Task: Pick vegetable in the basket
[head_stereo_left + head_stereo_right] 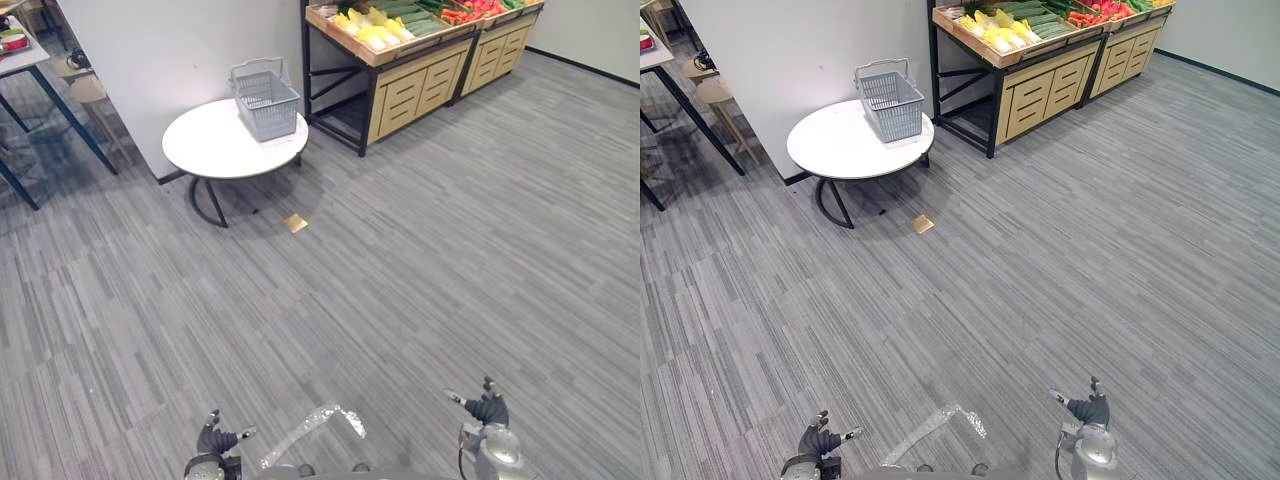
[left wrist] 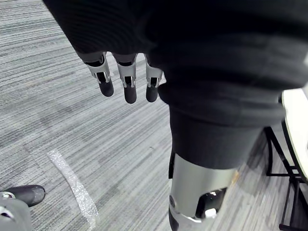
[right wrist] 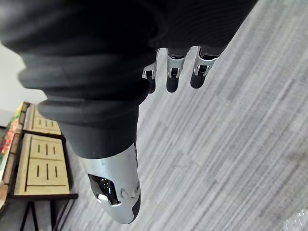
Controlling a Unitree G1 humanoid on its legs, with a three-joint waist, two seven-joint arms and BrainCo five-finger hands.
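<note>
Left hand [image 1: 213,438]: low at the robot's left side, its fingers [image 2: 126,87] straight and loose over the grey floor [image 1: 450,250], holding nothing.
Basket [image 1: 266,101]: a grey mesh basket with its handle raised at the back, far ahead of the left hand and slightly to that hand's right.
Table [image 1: 210,150]: a round white top on dark legs against the white wall; the basket stands on its edge nearest the stand.
Floor plate [image 1: 295,223]: a small tan square lying flat on the floor, just on the hands' side of the table and well apart from both hands.
Tape [image 1: 312,424]: a pale crinkled strip stuck to the floor between the two hands, close to them.
Vegetables [image 1: 372,28]: far ahead of both hands and well apart from them, more on the right hand's side; they lie in rows, pale yellow ones first, then long green ones [image 1: 410,14], then red ones [image 1: 472,12].
Stand [image 1: 405,92]: light wooden trays and slatted fronts on a dark frame, just beside the table, carrying the vegetables on its sloped top.
Right hand [image 1: 487,408]: low at the robot's right side, its fingers [image 3: 173,77] straight and relaxed, carrying nothing.
</note>
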